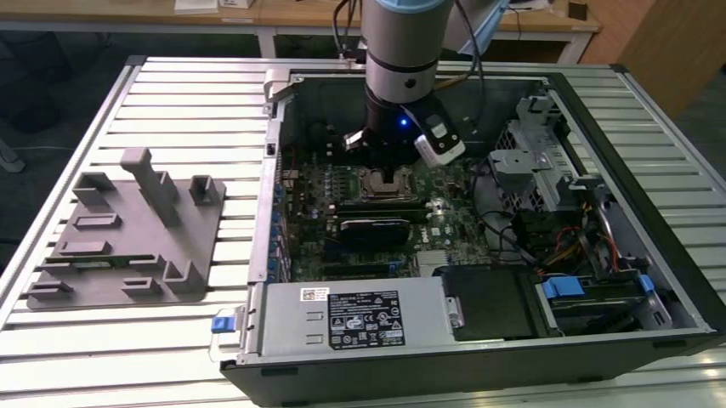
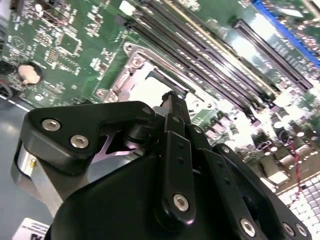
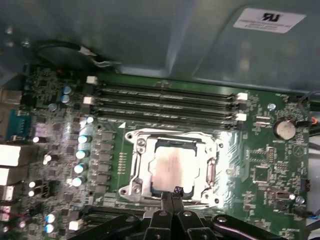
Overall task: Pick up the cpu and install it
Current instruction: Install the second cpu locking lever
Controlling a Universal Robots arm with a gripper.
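Note:
The cpu (image 3: 171, 168) lies flat inside the silver-framed socket (image 3: 134, 186) on the green motherboard (image 3: 260, 165), its silvery top shining. My gripper (image 3: 172, 192) hangs just over the socket's edge, fingers pressed together and shut, tips at the cpu's rim with nothing seen between them. In the second wrist view the black fingers (image 2: 171, 107) stand in front of the pale cpu (image 2: 148, 89) and the socket frame (image 2: 133, 62). In the exterior view the gripper (image 1: 389, 176) reaches down into the open computer case (image 1: 590, 110), right above the socket (image 1: 375, 181).
Memory slots (image 3: 165, 102) run beside the socket. A black block (image 1: 375, 229) sits on the board near the socket. A power supply (image 1: 352, 316), drive cage (image 1: 545, 161) and cables (image 1: 567, 246) crowd the case. A grey fixture (image 1: 131, 229) stands on the slatted table at the exterior view's left.

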